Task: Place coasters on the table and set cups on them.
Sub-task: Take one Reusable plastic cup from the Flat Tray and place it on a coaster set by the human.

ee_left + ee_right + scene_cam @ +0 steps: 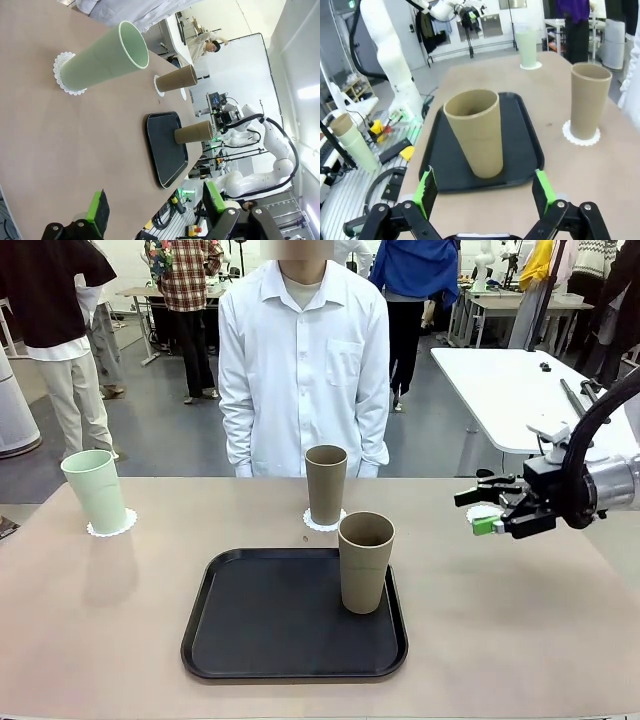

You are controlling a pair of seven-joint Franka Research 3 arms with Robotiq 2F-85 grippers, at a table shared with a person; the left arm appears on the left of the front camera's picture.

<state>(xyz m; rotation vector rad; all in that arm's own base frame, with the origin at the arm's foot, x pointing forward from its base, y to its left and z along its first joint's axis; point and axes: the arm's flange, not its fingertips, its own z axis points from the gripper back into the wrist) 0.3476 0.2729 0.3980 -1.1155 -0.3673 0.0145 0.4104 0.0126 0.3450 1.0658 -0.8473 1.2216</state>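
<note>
Beige worktop carries, at left, the mint-green cup on its coaster; the left claw gapes wide, empty. At centre, one tan cup sits on a second coaster. The last tan cup, empty, stands on the black tray. The right claw, wide and empty, faces it; grasping it looks like the next move.

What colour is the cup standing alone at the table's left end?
The cup is pale mint green, clearest in the front view.

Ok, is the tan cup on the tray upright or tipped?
Upright: the tan cup stands on its base on the black tray, mouth facing up.
</note>
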